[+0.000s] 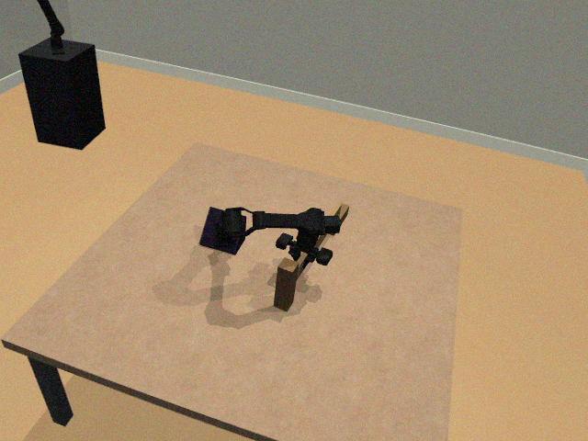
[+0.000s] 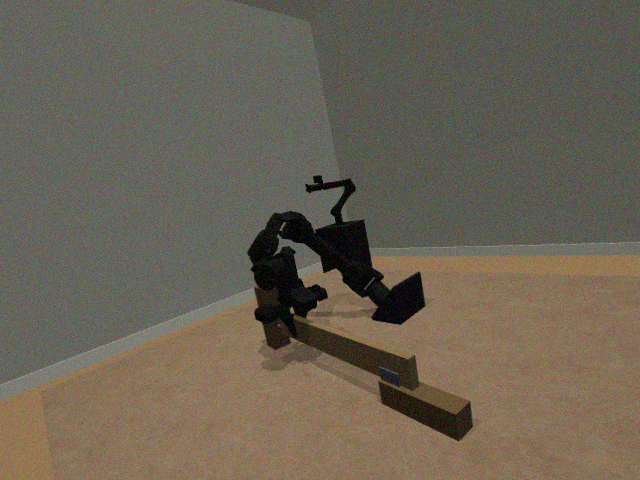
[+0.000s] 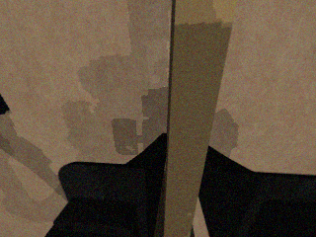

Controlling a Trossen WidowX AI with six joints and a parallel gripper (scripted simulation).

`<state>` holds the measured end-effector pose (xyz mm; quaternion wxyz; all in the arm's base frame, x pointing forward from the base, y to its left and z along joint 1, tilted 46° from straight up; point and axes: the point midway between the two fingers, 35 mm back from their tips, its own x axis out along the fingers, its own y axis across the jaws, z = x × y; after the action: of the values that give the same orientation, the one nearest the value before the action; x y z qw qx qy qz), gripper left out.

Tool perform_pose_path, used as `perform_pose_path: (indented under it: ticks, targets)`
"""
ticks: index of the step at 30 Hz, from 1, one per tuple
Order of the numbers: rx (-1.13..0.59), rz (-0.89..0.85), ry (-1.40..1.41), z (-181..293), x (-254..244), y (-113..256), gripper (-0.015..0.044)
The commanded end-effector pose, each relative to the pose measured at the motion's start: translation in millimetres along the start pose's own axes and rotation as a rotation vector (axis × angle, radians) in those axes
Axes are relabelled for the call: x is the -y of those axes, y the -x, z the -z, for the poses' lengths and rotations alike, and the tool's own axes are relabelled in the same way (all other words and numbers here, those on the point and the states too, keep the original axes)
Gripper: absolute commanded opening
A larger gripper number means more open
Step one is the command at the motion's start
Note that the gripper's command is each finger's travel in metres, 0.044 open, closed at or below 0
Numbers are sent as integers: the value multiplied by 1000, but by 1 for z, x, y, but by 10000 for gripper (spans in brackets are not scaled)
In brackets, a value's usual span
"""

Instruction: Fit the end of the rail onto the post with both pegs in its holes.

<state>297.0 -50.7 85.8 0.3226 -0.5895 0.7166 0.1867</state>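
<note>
The rail has its far end in the blue-grey bracket on the low footboard block. My gripper is shut on the rail close to its near end, one finger on each side. In the exterior view the near end is raised, with the rail's shadow apart below it. The post stands upright just beyond that end. A peg shows on its face. The holes and the exact gap between rail end and post are hidden by the fingers.
The arm's dark base stands on the table to one side of the rail, and the arm reaches over the rail. A black pedestal with another arm stands on the floor beyond the table.
</note>
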Motion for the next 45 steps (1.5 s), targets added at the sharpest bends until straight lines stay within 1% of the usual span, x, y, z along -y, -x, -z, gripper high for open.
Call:
perform_pose_path:
  ticks: [1, 11, 45]
  targets:
    - [17, 1, -1, -3, 0, 3, 0]
    - [17, 1, -1, -3, 0, -2, 0]
    - [17, 1, -1, -3, -1, -1, 0]
